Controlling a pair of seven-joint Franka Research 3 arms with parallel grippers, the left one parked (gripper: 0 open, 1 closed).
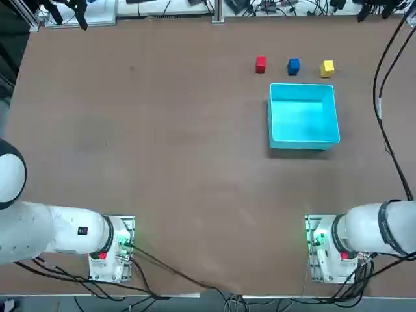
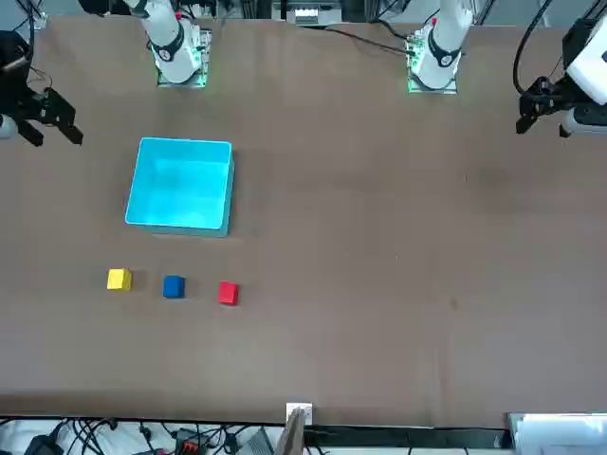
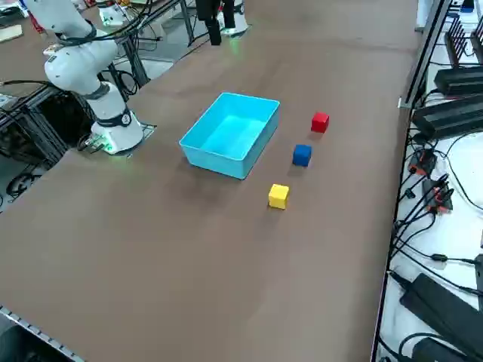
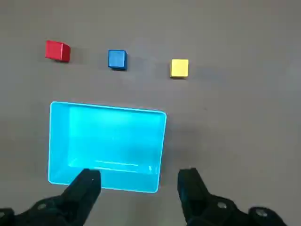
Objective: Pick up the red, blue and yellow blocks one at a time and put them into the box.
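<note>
"Three blocks sit in a row on the table (image 1: 162, 130), just past the far wall of the box (image 4: 160, 150); none is inside it yet; which way do they lie from the right gripper (image 4: 138, 181)?"

"Beyond the box, all of them; the gripper hangs high over the box's near edge, fingers spread wide and holding nothing; red block (image 4: 57, 51) at one end, blue block (image 4: 116, 60) in the middle, yellow block (image 4: 179, 68) at the other end."

"Which is nearest?"

"Yellow, I'd judge; from above it lies furthest toward the working arm's side, red furthest toward the idle one; the row runs parallel to the box's far wall, each cube well apart from its neighbour; so the reach goes forward over the box, then down."
</note>
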